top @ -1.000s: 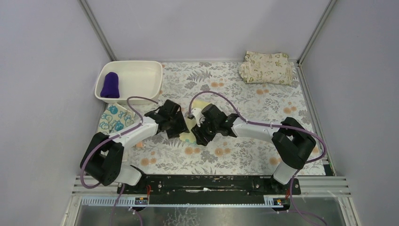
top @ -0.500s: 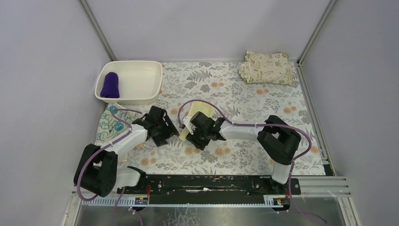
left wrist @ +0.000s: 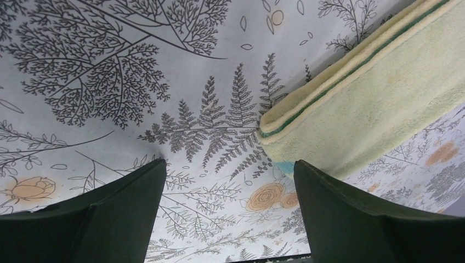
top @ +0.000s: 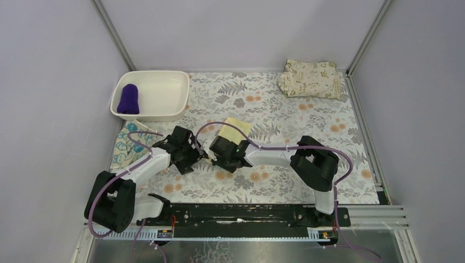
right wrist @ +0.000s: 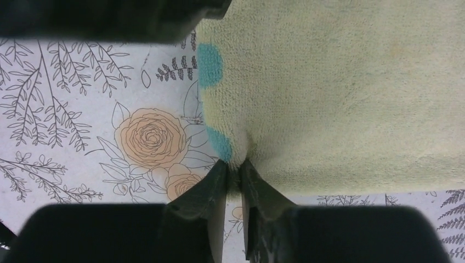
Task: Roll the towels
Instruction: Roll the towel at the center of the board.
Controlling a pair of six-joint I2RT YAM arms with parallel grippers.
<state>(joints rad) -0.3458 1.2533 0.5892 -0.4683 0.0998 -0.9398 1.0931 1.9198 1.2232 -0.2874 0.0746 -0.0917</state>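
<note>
While both my arms reach in from the near edge of the table, my left gripper stands low over the fern-and-rose tablecloth, jaws spread wide with nothing between them. One of its fingers is close by a corner of the pale yellow towel; I cannot tell whether it touches. That corner shows a doubled edge with a thin green line between the layers.

Just beside it, my right gripper has drawn its fingertips nearly together on the towel's edge. The cloth puckers where they pinch it, next to two teal dots.

From above, the yellow towel lies near the middle of the table, its far end jutting out beyond my right gripper. To the left, partly under my left arm, the cream towel with teal flower shapes lies flat at the table's edge.

Farther back on the left, the dark purple towel sits bundled in the left end of a white tub. At the far right corner lies a beige leaf-printed cloth, folded, well apart from both arms.
</note>
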